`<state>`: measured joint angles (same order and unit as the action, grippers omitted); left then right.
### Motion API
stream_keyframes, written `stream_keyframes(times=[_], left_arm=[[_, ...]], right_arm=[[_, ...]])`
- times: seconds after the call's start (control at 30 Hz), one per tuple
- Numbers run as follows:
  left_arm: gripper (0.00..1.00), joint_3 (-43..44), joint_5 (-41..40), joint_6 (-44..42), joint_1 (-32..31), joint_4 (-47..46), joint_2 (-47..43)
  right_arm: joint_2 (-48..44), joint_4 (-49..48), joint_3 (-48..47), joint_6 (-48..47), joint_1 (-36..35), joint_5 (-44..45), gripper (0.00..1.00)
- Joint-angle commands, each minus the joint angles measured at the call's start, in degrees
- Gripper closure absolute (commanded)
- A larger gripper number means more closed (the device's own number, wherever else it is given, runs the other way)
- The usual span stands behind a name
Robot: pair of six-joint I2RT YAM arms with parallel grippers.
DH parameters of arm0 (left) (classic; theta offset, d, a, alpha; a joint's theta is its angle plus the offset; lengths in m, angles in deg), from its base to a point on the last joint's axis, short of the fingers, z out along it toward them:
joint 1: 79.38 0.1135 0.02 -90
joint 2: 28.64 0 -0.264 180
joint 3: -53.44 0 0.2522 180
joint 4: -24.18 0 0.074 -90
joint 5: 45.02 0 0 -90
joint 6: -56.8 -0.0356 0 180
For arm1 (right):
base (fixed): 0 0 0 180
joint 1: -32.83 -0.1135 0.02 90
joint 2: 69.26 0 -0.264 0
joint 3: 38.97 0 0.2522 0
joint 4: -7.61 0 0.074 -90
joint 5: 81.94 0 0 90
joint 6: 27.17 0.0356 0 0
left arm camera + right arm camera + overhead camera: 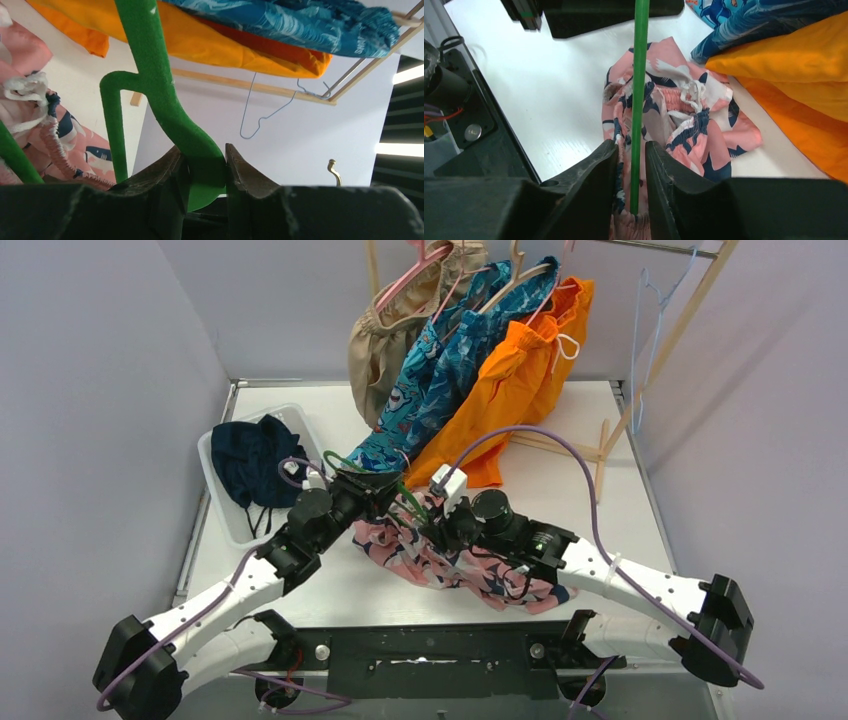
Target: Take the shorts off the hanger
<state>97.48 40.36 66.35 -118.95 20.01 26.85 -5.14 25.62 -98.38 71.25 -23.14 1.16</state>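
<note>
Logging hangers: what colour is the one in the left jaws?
Green hanger, best in the left wrist view.

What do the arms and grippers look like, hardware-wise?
Left arm and right arm: white links, black joint housings and bases, a purple cable along each. Left gripper and right gripper: matte black, wedge-shaped fingers. No markings legible.

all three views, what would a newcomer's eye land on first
The bright orange shorts hanging at the back. Then the green hanger at centre, clamped by the left gripper with the right gripper around its bar, over pink shark-print shorts lying crumpled.
</note>
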Motion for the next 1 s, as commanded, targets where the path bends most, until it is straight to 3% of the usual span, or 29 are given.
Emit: stream_keyframes(times=[0.0, 0.13, 0.33, 0.47, 0.63, 0.97], left_arm=[[0.99, 0.81, -5.34, -1.25, 1.25, 0.66, -3.9], [1.0, 3.03, -5.83, -4.54, 3.37, 1.12, -5.85], [1.0, 7.02, -5.97, -8.66, 6.84, 3.89, -7.72], [1.0, 9.21, -6.45, -11.0, 9.7, 6.63, -9.55], [1.0, 11.25, -6.37, -14.66, 12.98, 10.59, -12.22], [1.0, 17.22, -15.02, -24.35, 14.88, 23.25, -18.47]], right_arm=[[-3.8, 2.44, -2.7, 2.04, -0.35, 2.02, 0.67], [-8.66, 7.24, -1.08, 4.76, -0.19, 5.55, 0.32], [-12.17, 14.91, 0.02, 10.08, -0.03, 6.36, 0.28], [-11.79, 19.24, -0.13, 12.99, 0.0, 4.4, 0.4], [-10.59, 22.79, -0.34, 14.47, 0.16, 7.26, 0.85], [-12.96, 25.75, -1.17, 15.47, 3.76, 22.36, 0.91]])
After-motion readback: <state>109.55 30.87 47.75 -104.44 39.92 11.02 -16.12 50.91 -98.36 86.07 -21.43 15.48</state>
